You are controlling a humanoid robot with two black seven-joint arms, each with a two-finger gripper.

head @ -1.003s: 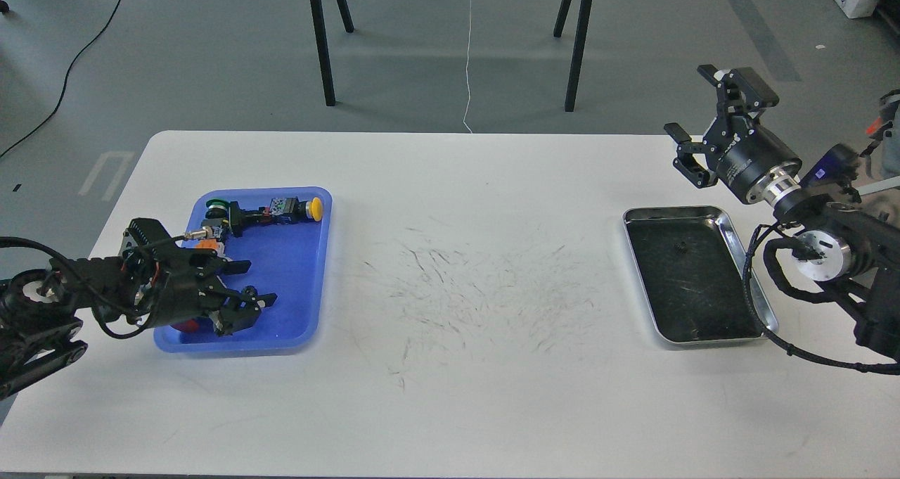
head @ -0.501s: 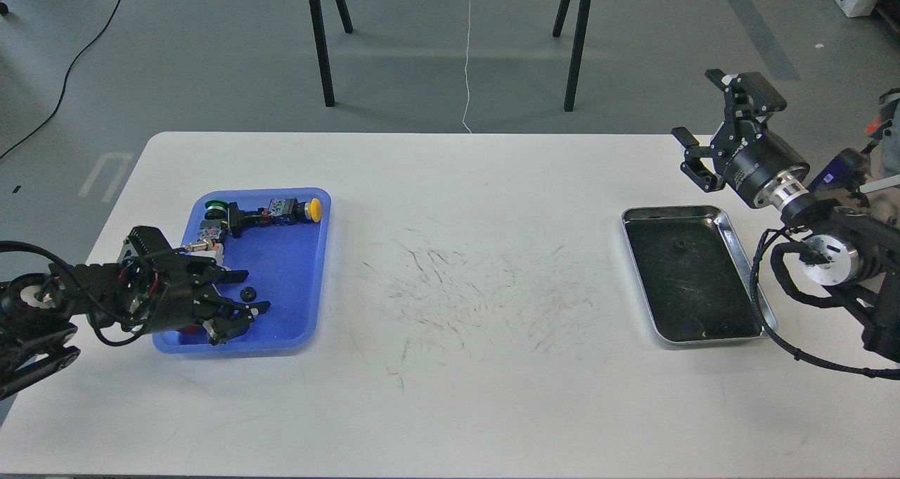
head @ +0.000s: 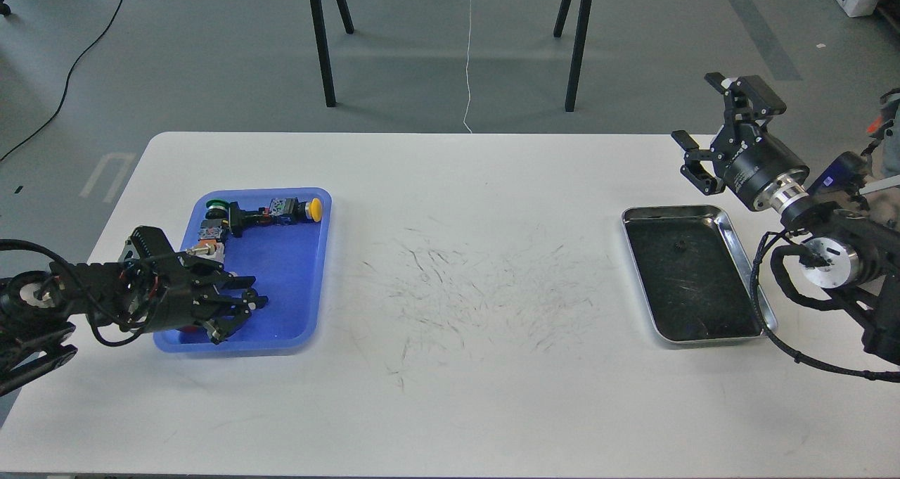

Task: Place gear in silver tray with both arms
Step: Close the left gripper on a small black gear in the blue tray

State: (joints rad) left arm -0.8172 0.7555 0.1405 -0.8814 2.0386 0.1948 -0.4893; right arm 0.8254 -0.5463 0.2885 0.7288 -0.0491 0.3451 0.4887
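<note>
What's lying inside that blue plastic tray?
The blue plastic tray holds a yellow-capped push button, a green-ringed part and small electrical pieces. The left gripper hides its near corner.

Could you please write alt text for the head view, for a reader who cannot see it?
The left gripper reaches into a blue tray of small parts on a white table; the open right gripper hovers beyond a silver tray.

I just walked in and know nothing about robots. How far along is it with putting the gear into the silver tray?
One small dark piece already lies in the silver tray, though whether it is a gear is too small to tell. Right now the left pincer is closing on a small black gear inside the blue tray. The lift, the carry across the table and the drop remain. The right pincer hangs open beyond the silver tray.
</note>
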